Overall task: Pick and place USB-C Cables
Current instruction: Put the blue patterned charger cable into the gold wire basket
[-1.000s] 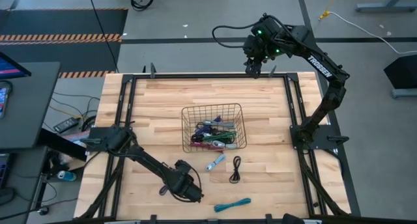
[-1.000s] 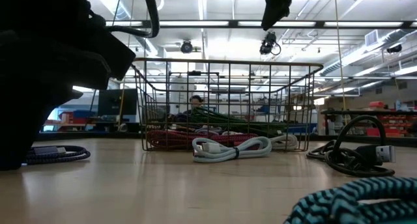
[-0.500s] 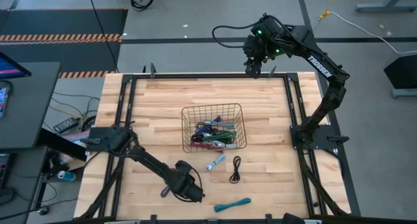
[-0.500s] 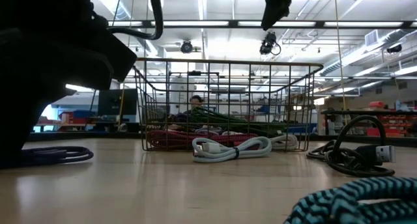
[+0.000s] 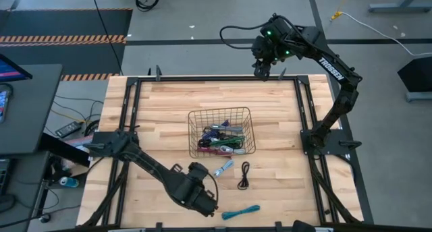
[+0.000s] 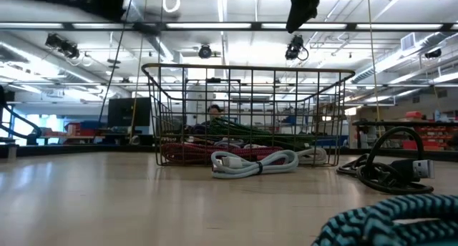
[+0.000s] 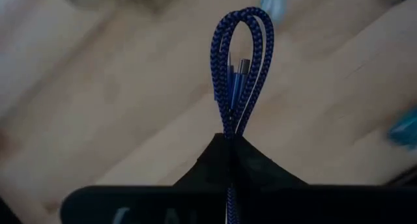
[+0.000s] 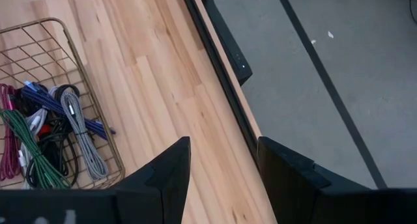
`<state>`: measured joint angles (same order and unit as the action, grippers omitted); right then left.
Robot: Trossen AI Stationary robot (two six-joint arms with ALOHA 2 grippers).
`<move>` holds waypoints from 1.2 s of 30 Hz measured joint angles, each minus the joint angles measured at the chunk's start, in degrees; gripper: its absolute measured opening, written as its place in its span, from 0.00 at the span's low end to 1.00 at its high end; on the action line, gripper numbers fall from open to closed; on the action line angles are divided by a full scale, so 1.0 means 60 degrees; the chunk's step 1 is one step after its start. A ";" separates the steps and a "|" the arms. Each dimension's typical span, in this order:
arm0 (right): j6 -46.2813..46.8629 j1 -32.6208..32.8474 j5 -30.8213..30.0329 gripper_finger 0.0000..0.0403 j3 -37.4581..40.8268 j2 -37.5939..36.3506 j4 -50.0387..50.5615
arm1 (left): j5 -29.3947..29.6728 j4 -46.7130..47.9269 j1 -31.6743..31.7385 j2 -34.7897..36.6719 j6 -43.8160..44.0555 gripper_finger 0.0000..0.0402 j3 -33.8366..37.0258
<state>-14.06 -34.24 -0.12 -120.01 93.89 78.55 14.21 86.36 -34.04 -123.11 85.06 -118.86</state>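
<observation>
My left gripper [image 5: 200, 193] hangs over the table's near part, left of centre, shut on a dark blue braided USB-C cable [image 7: 240, 61]. The cable's folded loop and metal plugs stick out beyond the fingertips. A grey-silver cable [image 5: 223, 168], a black cable [image 5: 244, 175] and a teal cable [image 5: 241, 211] lie flat on the wood near the front. The wire basket [image 5: 221, 132] at the centre holds several more cables. My right gripper [image 8: 221, 172] waits open, high over the far edge. My left gripper pinches the blue cable bundle [image 7: 229, 127] between its two fingers, just behind the looped end. The fingers come from above, pointing steeply down, and the strands run along them. The loop hangs below the fingertips, clear of the table.
In the low view the grey cable [image 6: 254, 162] lies just before the basket [image 6: 250, 81], with the black cable [image 6: 390, 167] to its right and the teal cable [image 6: 390, 221] nearest. A black frame rail [image 8: 218, 68] edges the table. Bare wood lies left of the basket.
My left gripper has gone up and a little toward the table's right edge. The blue cable, which lay on the wood at the near left, has gone up with it and now hangs clear of the table.
</observation>
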 joint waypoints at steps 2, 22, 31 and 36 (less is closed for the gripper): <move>0.0000 0.0000 0.0000 0.46 0.0000 0.0003 -0.0027 | 0.0692 0.0509 0.0010 0.0000 -0.0135 0.01 -0.0757; 0.0066 0.0000 0.0000 0.46 -0.0002 0.0000 -0.0052 | 0.2452 0.0601 0.3643 0.0029 -0.9390 0.01 -0.2252; 0.0175 0.0000 0.0000 0.46 0.0000 0.0000 -0.0034 | 0.1500 -0.1092 0.5142 0.0029 -1.2937 0.01 -0.2252; 0.0175 0.0000 0.0000 0.46 0.0000 0.0000 -0.0038 | 0.0878 -0.1611 0.5483 0.0019 -1.3378 0.01 -0.2252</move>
<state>-13.02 -34.24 -0.12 -120.01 93.89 78.32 19.48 76.70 -1.14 -122.99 4.79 -132.38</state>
